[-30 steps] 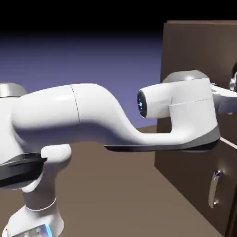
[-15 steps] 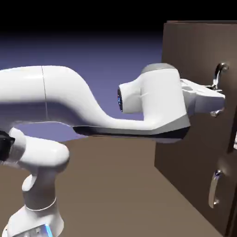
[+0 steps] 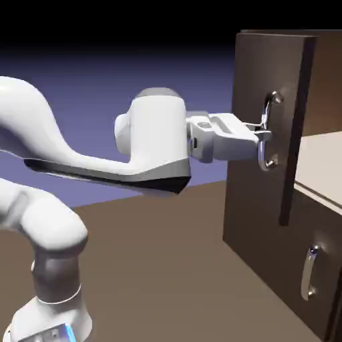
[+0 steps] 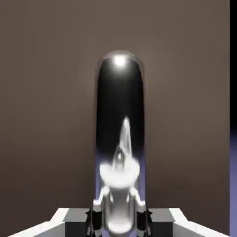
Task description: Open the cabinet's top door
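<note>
In the exterior view we see our gripper closed on the curved metal handle of the top door, one fingertip on each side of it. The hand view agrees: the handle runs up the middle, its lower end between the two grey tips. Our hand lies roughly level, pointing toward the exterior view's right, square to the door's face. Behind it the wrist stands upright, and the forearm slopes up from it toward the exterior view's left, leaving the frame there. The door stands open from the cabinet, the pale interior surface showing past its edge. Below, the lower panel sits closed with its own handle.
</note>
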Motion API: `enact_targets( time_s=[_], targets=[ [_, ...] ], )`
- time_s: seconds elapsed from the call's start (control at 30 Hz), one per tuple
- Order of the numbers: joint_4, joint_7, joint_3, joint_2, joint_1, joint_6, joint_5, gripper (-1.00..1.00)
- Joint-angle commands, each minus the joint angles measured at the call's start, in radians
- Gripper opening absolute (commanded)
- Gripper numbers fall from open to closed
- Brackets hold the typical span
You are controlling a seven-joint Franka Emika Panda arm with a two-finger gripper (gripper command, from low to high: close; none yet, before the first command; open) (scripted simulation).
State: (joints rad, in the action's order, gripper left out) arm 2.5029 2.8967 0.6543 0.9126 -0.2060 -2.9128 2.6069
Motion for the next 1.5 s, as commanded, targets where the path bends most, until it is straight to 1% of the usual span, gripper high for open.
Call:
enact_targets(
  time_s=[0.0,0.33,0.63,0.73,0.87,1.0,1.2,1.47],
  targets=[
    [0.018,0.002,-0.030,0.006,0.036,0.002,-0.018,-1.00],
    [0.206,-0.092,-0.330,0.150,0.399,-0.008,-0.314,-1.00],
    [0.340,-0.265,-0.569,0.332,0.719,-0.124,-0.681,-1.00],
    [0.379,-0.364,-0.603,0.383,0.768,-0.142,-0.811,-1.00],
    [0.432,-0.526,-0.617,0.450,0.756,-0.105,-0.985,-1.00],
    [0.488,-0.680,-0.641,0.538,0.695,-0.006,-1.159,-1.00],
    [0.550,-0.841,-0.756,0.705,0.544,0.245,-1.407,-1.00],
    [0.543,-0.908,-1.029,0.832,0.369,0.580,-1.679,-1.00]
  ],
)
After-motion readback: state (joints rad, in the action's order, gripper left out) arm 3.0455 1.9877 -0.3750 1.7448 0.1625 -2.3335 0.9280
